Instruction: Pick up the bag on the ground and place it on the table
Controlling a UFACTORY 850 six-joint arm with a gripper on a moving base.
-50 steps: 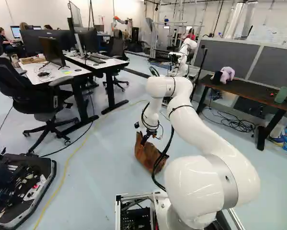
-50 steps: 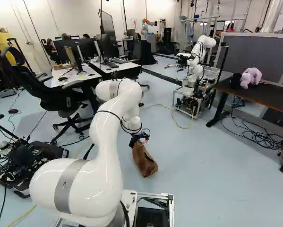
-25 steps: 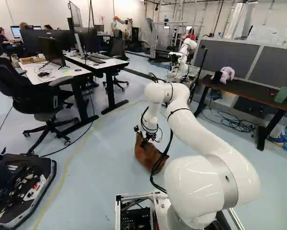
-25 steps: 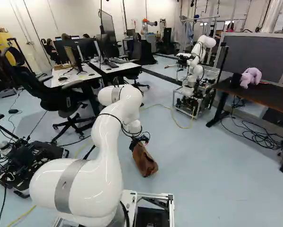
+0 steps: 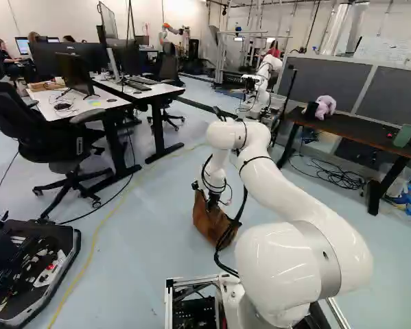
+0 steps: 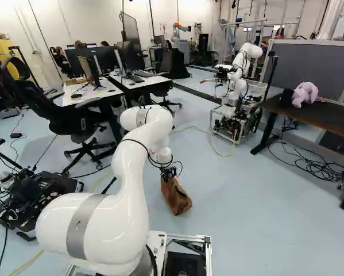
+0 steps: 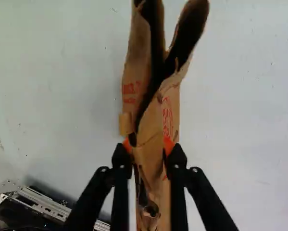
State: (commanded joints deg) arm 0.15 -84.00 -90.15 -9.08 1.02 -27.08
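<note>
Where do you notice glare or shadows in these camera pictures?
Left base view: bright, soft glare along the rounded joints of the white arm; right base view: the same shine on that arm; wrist view: deep shadow inside the open folds of the bag, a faint one on the pale floor, and the end effector looks nearly black.

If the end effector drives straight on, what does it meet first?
The bag, pinched in the end effector; beyond it, probably the floor, though the remaining depth is unclear.
</note>
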